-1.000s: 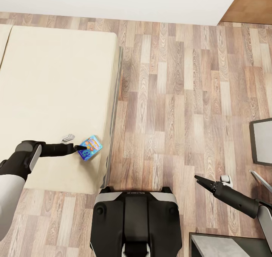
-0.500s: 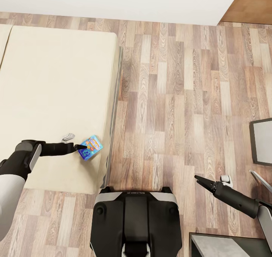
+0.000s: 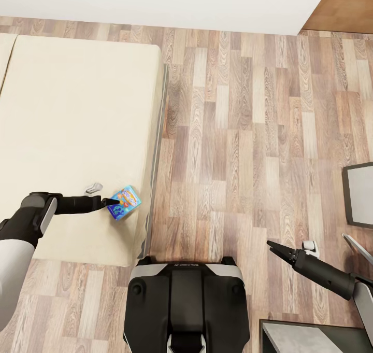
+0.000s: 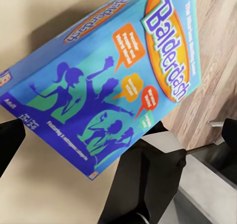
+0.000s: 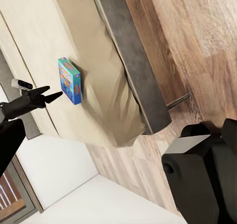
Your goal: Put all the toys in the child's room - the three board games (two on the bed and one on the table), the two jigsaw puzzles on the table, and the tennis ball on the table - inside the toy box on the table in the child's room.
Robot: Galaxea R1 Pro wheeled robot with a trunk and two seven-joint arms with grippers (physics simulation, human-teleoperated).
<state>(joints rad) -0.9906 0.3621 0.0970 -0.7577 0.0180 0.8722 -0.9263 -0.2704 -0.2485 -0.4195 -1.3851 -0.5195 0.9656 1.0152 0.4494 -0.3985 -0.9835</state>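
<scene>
Blue and glossy, the thin rectangular cardboard board game box (image 3: 124, 202) with cartoon figures and the printed title Balderdash lies flat on the large beige mattress of the bed (image 3: 72, 114), near the corner closest to the robot and just inside the edge that borders the wood-plank floor (image 3: 248, 135). The left tool (image 3: 112, 202) reaches over the mattress with its dark fingers spread, tips right at the near short edge of the box; in the right wrist view the two fingertips (image 5: 49, 93) stand apart just beside the box (image 5: 69, 80), and whether they touch it I cannot tell. In the left wrist view the box (image 4: 106, 78) lies between the finger tips at the frame's sides, so the opening looks wide enough for the box's thickness but not its face.

To do this pick well, I would bring one finger over the lid and slide the other under the box's edge, or nudge the box toward the mattress edge first. Close firmly; the smooth lid may slip or the box may pivot if gripped at one corner.

The right tool (image 3: 274, 247) hangs over the floor, fingers wide open, holding nothing.
</scene>
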